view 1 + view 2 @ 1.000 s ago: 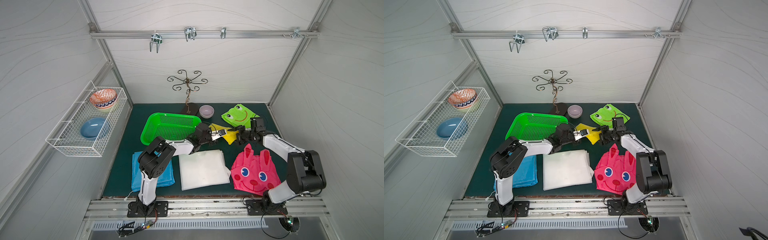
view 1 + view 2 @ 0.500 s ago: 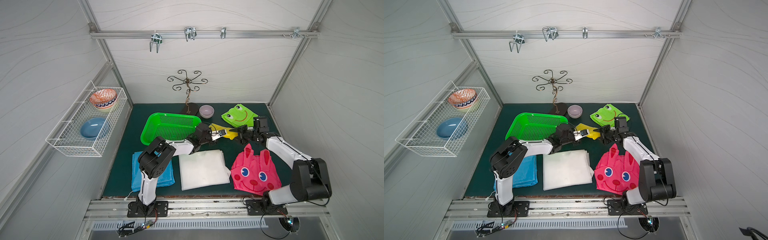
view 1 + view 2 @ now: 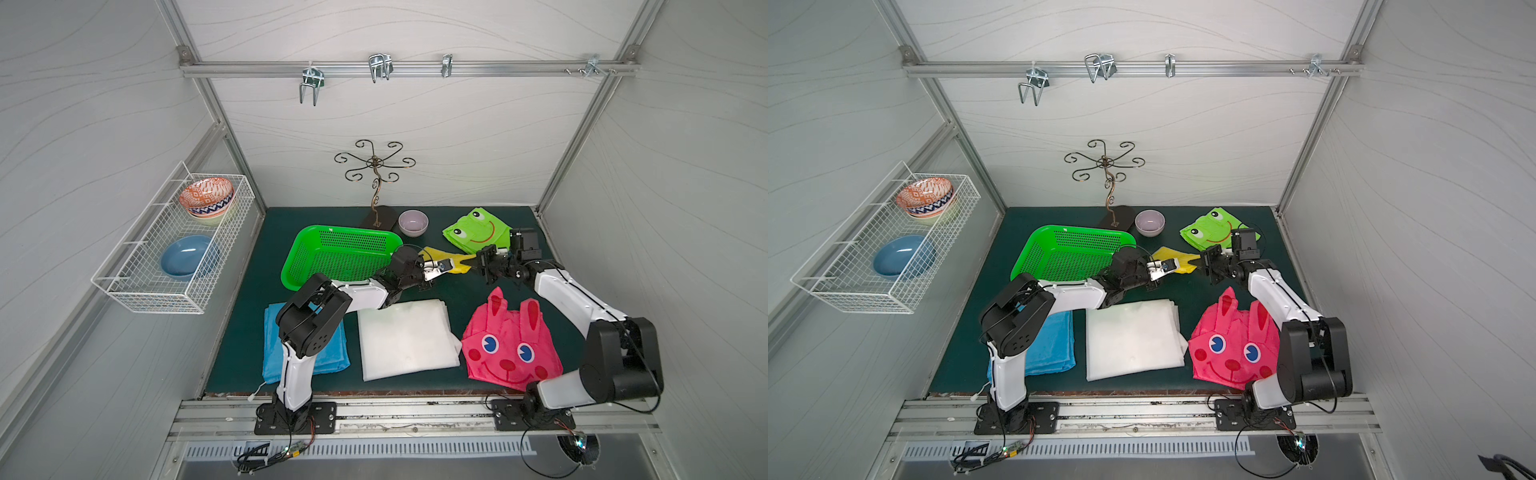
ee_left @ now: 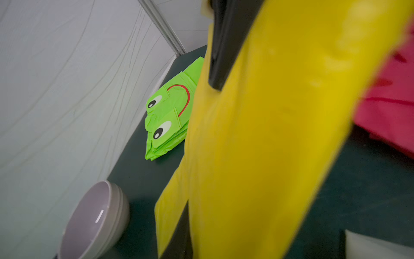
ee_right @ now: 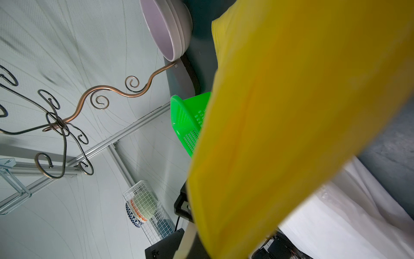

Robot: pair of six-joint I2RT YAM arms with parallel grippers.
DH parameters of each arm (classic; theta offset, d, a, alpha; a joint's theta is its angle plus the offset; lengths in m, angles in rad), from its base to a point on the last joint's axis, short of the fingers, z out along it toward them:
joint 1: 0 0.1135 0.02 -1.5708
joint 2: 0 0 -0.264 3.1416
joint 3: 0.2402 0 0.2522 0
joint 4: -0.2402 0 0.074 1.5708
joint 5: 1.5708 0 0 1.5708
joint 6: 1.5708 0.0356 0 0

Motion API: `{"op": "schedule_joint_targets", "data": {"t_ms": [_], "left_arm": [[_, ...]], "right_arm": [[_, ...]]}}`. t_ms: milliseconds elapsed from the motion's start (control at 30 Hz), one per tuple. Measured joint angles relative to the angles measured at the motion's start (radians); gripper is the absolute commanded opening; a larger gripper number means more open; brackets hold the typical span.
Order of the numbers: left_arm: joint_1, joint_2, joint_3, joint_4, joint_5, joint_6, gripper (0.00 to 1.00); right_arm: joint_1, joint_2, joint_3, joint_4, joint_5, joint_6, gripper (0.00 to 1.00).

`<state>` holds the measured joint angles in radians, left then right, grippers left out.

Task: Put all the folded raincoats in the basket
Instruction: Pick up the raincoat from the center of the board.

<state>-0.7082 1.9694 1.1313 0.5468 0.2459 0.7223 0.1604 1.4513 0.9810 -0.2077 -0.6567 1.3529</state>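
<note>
Green basket (image 3: 340, 257) sits left of centre in both top views, on the dark green surface (image 3: 245, 332). Nothing in it, just bare mesh.

Yellow folded raincoat (image 3: 455, 259) is outside the basket, just right of its right end, between basket and frog raincoat (image 3: 478, 230). It stretches between the two arms. Can't tell if it's fully off the surface.

Right gripper (image 3: 478, 262): jaws clenched on the yellow raincoat's right tip. In the right wrist view yellow fabric (image 5: 280, 112) fills most of the frame, with the basket's corner (image 5: 190, 118) behind it.

Left gripper (image 3: 451, 266): sits at the raincoat's left end. In the left wrist view the yellow fabric (image 4: 268, 134) runs past a dark finger (image 4: 224, 44) at upper centre, with a second dark part at the bottom edge. Can't tell whether these jaws are pinching or released.

Other containers:
- White wire rack (image 3: 137, 286) on the wall, left of frame. It holds an orange-and-blue patterned bowl (image 3: 206, 196) stacked on a pale bowl (image 3: 210, 218), plus a blue bowl (image 3: 187, 255) nearer the camera.
- Lilac bowl (image 3: 411, 232), above centre, just beside the base of the scrolled metal stand (image 3: 376, 183). Looks empty.

Loose on the surface: pink bunny raincoat (image 3: 511, 345) lower right, white folded sheet (image 3: 407, 336) lower centre, blue towel (image 3: 332, 353) lower left, partly under the left arm.
</note>
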Motion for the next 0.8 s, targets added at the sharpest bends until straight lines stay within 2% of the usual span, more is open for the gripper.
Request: {"op": "schedule_joint_targets", "data": {"t_ms": [33,100,267,433,467,500,667,800], "left_arm": [[0.0,0.0,0.0,-0.002,-0.006,0.002,0.65],[0.0,-0.003,0.0,-0.024,-0.001,0.008,0.74],[0.0,-0.007,0.016,-0.146,0.035,0.022,0.78],[0.002,-0.005,0.018,-0.183,0.079,0.009,0.8],[0.002,-0.002,0.02,-0.185,0.081,0.005,0.84],[0.002,0.004,0.025,-0.187,0.08,0.001,0.99],[0.01,0.05,0.05,-0.175,0.068,-0.036,0.99],[0.023,0.088,0.053,-0.151,0.054,-0.064,0.84]], "right_arm": [[-0.002,-0.001,0.001,-0.003,-0.003,-0.002,0.0],[-0.005,-0.005,0.002,-0.005,-0.013,-0.004,0.0],[-0.011,-0.01,0.002,-0.003,-0.036,-0.006,0.0],[-0.017,-0.01,0.002,-0.002,-0.044,-0.006,0.0],[-0.02,-0.01,0.002,-0.001,-0.047,-0.006,0.0],[-0.023,-0.01,0.002,0.002,-0.051,-0.006,0.0],[-0.044,-0.01,0.002,0.011,-0.061,-0.006,0.0],[-0.055,-0.01,0.002,0.01,-0.065,-0.006,0.0]]}}
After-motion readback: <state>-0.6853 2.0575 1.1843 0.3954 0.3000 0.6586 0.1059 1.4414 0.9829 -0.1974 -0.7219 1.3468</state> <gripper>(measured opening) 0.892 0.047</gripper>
